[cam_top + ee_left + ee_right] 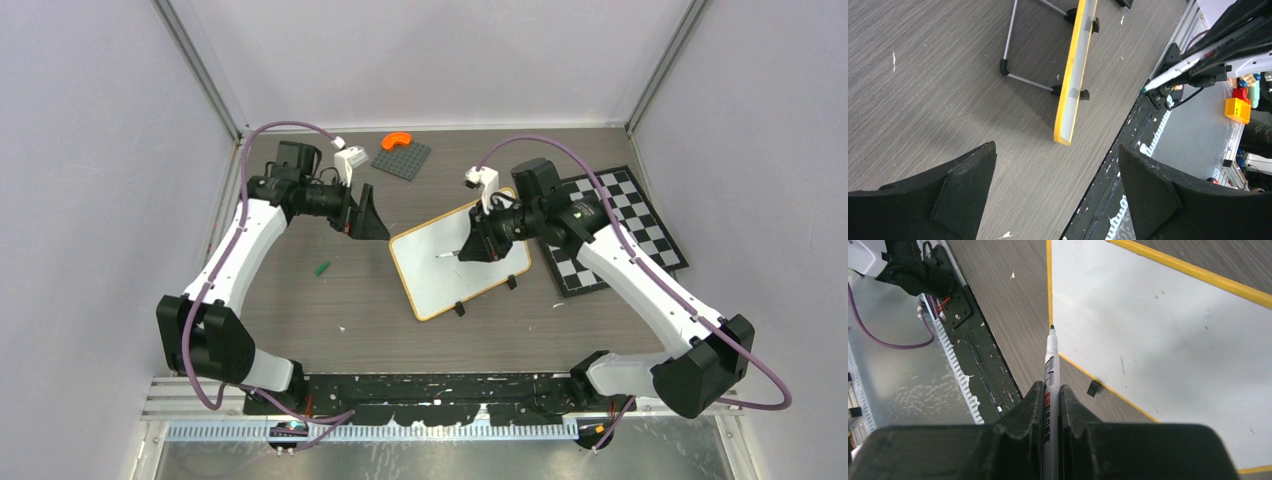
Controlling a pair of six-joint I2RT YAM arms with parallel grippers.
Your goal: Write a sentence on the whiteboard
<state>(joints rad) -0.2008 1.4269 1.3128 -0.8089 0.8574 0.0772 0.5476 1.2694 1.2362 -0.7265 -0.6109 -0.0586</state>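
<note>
The whiteboard (440, 280) with its orange-tan frame lies tilted at mid-table, and its white face shows no lettering. It takes up much of the right wrist view (1158, 330) and shows edge-on in the left wrist view (1073, 75). My right gripper (472, 247) is shut on a white marker (447, 256) over the board. In the right wrist view the marker (1050, 365) sticks out from my right gripper (1049, 387), its dark tip in line with the board's frame edge. I cannot tell whether the tip touches. My left gripper (372, 224) is open and empty, left of the board, and shows in its own view (1055, 150).
A green cap (322, 267) lies on the table left of the board. A grey baseplate (408, 162) with an orange piece (397, 141) sits at the back. A black-and-white checkerboard (640, 225) lies under my right arm. The board's wire stand (1010, 47) and black clips (1093, 388) show.
</note>
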